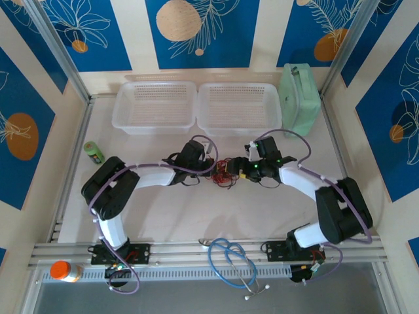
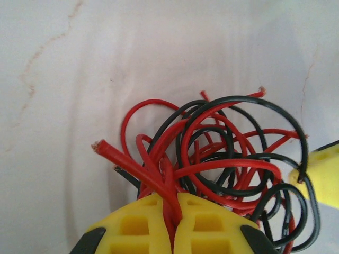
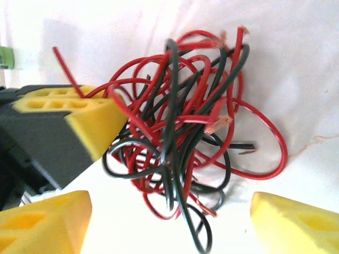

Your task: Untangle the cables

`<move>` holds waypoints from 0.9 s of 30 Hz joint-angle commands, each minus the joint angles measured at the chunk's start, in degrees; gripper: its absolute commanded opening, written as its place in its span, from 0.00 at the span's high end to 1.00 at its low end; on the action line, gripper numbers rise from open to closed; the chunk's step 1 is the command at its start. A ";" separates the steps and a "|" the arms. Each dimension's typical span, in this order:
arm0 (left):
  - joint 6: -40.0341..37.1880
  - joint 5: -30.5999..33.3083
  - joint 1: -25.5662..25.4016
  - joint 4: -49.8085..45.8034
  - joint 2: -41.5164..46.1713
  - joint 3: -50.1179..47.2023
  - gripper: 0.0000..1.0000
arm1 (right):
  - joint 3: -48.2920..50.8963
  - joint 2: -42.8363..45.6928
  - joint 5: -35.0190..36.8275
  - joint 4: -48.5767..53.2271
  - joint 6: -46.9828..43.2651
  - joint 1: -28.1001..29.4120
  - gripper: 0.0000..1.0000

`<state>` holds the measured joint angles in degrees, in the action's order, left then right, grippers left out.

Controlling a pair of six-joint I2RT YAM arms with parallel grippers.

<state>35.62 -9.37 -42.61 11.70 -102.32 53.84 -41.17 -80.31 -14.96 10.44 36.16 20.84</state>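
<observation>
Far edge: two translucent white plastic baskets [image 1: 155, 108]. Near edge: blue-tubed stethoscope [image 1: 232, 261], well apart from tangle. Centre: thin red and black cables [image 1: 226, 171] [image 2: 222, 153] [image 3: 180, 116] bunched between claws. Here left gripper [image 1: 209, 163] [image 2: 174, 211] clenched on red strands, right gripper [image 1: 243, 169] [image 3: 169, 227] released, bundle just ahead of its spread fingers.

Too small from above to tell strand from strand in the tangle of thin red and black cables [image 1: 226, 174].

In the left wrist view, cut off by the bottom edge just below the tangle: the two yellow moulded fingers [image 2: 206, 225] of the left gripper [image 2: 174, 206]. Red strands lost in the seam between them.

In the right wrist view, clipped at the bottom corners either side of the tangle: the yellow fingers [image 3: 42, 219] of the right gripper [image 3: 168, 214]. Left part of the tangle hidden behind the left gripper's yellow-and-black finger. Far left of the tangle, cut by the edge and blurred beyond naming: a green sliver [image 3: 5, 57].
</observation>
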 commanded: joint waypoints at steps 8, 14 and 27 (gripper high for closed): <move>-8.98 12.12 -5.67 -2.65 7.56 -2.45 1.00 | -5.22 1.73 -1.07 8.66 13.92 -2.38 0.03; -11.79 17.96 -10.29 1.23 9.17 -5.15 1.00 | -7.23 -2.22 -0.38 5.36 21.80 -2.05 0.09; -9.82 21.93 -12.76 12.58 13.07 -13.43 1.00 | -5.03 -7.38 -2.18 5.12 24.66 0.85 0.19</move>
<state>25.17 10.52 -54.68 19.84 -91.05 41.71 -47.11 -87.11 -15.46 15.25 59.46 20.75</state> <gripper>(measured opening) 0.049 0.811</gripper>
